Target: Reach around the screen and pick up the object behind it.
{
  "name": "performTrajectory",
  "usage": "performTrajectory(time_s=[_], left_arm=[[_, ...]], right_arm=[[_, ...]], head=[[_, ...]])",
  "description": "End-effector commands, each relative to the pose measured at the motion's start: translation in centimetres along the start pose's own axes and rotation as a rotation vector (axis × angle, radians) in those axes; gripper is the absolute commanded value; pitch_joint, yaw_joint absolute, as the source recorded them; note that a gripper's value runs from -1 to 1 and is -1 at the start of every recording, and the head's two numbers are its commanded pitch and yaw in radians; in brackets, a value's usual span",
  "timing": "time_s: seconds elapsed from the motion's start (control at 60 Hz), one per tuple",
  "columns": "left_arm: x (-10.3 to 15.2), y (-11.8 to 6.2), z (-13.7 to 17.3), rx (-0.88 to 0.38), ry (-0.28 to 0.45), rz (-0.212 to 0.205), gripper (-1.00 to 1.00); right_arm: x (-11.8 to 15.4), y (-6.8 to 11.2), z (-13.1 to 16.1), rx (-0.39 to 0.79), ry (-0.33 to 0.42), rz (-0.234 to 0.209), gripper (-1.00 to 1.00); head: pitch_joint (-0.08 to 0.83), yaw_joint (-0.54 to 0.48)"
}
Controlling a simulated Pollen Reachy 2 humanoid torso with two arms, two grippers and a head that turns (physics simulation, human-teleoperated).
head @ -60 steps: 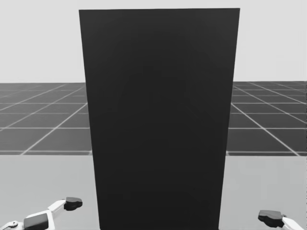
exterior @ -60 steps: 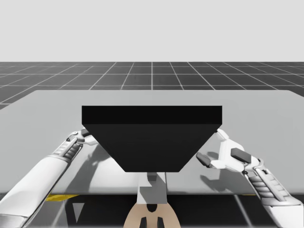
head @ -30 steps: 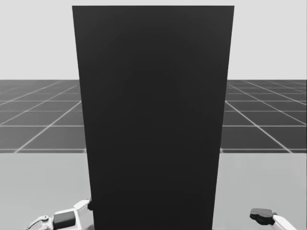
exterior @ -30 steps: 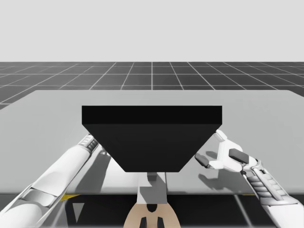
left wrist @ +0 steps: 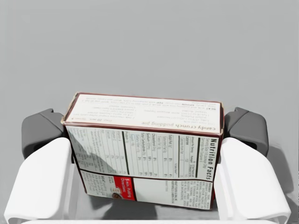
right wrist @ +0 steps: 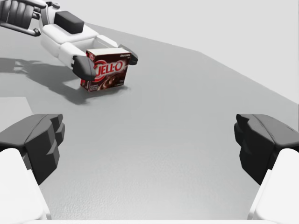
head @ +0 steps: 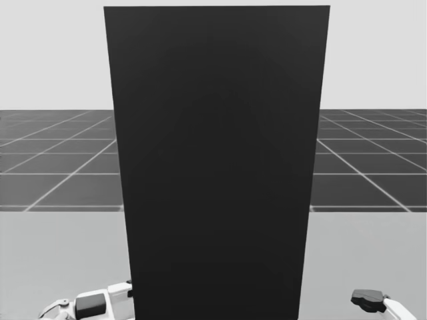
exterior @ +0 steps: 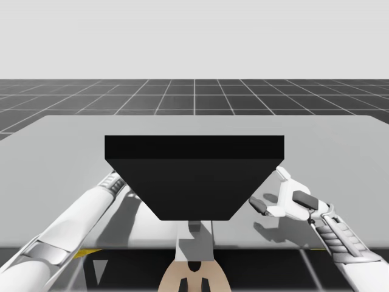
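One small brown box (right wrist: 106, 71), on the table (right wrist: 187, 98) behind the black screen (exterior: 194, 182), is clasped by the left gripper (right wrist: 106, 62); the right gripper (right wrist: 150, 140) is held open, right of the screen.

Fine-print table w/ bold heading on dark red box (left wrist: 142, 154) side; big white logo on front.

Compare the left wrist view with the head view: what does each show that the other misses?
Left wrist view: a brown-edged box, held at both ends by the left gripper. Head view: the tall black screen standing upright, with the right gripper low beside it. Both: the grey table and parts of the left gripper.
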Motion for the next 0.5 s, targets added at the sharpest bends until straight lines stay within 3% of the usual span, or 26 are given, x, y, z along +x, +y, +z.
performTrajectory(time_s=[0.017, 0.25, 0.5], left_arm=[[-0.6, 0.7, 3.0, 0.001, 0.04, 0.022, 1.0], [0.2, 1.9, 8.0, 0.099, 0.029, 0.006, 1.0], [2.8, 3.8, 12.1, 0.223, 0.052, -0.063, 1.0]], right_arm=[[0.0, 0.0, 0.0, 0.033, -0.085, -0.007, -1.0], [0.0, 0.0, 0.0, 0.033, -0.086, 0.0, -1.0], [0.2, 0.0, 0.2, 0.03, -0.09, 0.005, -1.0]], head=[[0.136, 0.01], [0.128, 0.01], [0.121, 0.01]])
